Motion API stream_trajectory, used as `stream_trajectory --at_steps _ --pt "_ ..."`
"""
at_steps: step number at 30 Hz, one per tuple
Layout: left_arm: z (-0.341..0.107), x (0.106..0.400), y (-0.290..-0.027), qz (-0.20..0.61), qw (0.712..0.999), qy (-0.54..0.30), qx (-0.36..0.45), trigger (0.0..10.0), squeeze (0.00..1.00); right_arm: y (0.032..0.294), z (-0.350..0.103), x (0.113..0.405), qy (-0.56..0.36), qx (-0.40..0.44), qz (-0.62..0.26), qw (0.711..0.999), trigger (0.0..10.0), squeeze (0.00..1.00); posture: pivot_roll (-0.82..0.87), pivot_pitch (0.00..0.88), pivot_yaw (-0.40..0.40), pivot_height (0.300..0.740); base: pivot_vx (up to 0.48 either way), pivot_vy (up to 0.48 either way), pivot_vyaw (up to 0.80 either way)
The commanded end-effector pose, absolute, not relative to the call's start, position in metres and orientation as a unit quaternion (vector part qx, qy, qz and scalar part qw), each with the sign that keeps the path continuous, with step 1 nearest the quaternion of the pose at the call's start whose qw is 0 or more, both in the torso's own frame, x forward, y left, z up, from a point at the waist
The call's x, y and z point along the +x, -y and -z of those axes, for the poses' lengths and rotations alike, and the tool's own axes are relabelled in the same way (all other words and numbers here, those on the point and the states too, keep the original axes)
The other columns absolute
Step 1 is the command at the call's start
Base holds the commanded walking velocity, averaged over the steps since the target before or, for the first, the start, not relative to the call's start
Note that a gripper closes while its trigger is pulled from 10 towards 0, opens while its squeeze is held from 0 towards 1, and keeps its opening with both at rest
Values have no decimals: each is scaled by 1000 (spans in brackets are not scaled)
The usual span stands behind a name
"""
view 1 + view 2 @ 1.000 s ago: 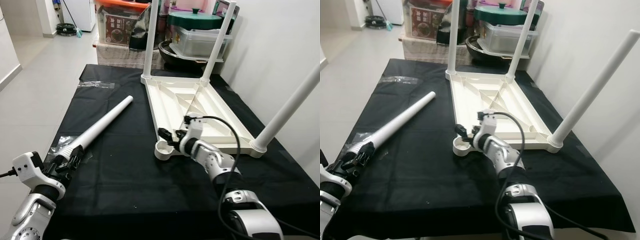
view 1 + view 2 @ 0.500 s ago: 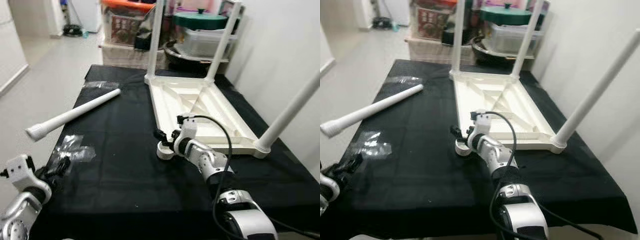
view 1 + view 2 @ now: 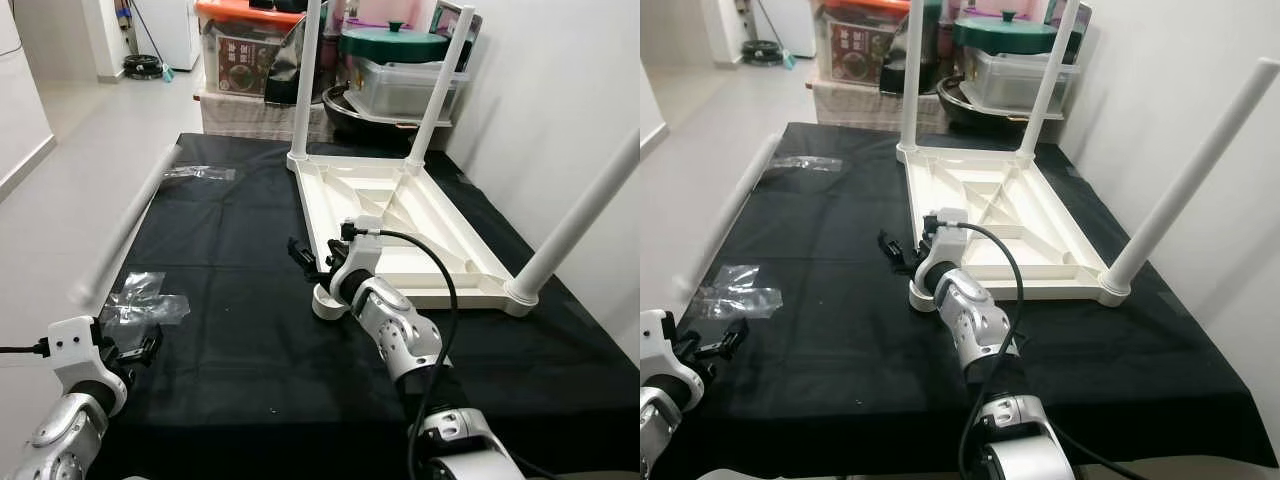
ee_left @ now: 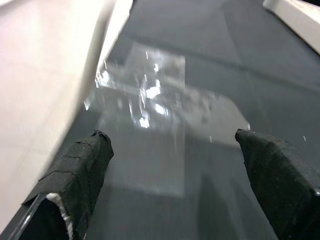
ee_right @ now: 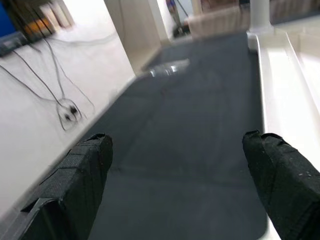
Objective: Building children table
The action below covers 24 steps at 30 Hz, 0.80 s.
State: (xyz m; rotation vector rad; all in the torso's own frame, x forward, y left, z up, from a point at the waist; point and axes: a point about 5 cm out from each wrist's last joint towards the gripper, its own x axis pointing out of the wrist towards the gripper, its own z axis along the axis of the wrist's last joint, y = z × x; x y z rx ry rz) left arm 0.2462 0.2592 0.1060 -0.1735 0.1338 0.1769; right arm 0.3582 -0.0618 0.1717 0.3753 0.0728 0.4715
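While the white children's table (image 3: 395,225) lies upside down on the black cloth (image 3: 240,330), three of its round legs stand fitted: two at the far corners (image 3: 305,80) (image 3: 435,85) and one at the near right corner (image 3: 580,220). Its near left corner ends in a bare round socket (image 3: 328,300) with no leg in it. The fourth, loose leg (image 3: 125,225) appears as a pale, motion-blurred bar along the left edge of the cloth, running from far to near; whether it rests on the cloth or is off it cannot be told.

The right gripper (image 3: 305,258) is just beside the bare socket, its fingers (image 5: 82,175) spread wide apart and holding nothing, pointing over the cloth alongside the table's long rim. The left gripper (image 3: 135,350) hangs at the near left corner of the cloth, its fingers (image 4: 75,170) likewise spread and empty, above strips of clear tape. Another strip of clear tape (image 3: 200,172) lies at the far left of the cloth. Beyond the table stand storage boxes (image 3: 240,50) and a green-lidded pot (image 3: 390,42).
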Motion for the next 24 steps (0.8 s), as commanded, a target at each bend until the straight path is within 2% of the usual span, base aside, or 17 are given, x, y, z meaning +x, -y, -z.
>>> stream_trajectory --at_steps 1,19,24 --pt "-114 248 -254 -83 994 -45 -62 10000 0 62 -177 355 -12 196 -235 952 10000 0 88 0 -133 740 0 0 0" --pt "-148 248 -233 -58 998 32 20 10000 0 64 -193 343 43 201 -231 951 10000 0 95 0 -114 740 0 0 0" --pt "-152 247 -231 -52 998 36 26 10000 0 66 -191 342 46 200 -223 953 10000 0 94 0 -105 740 0 352 0"
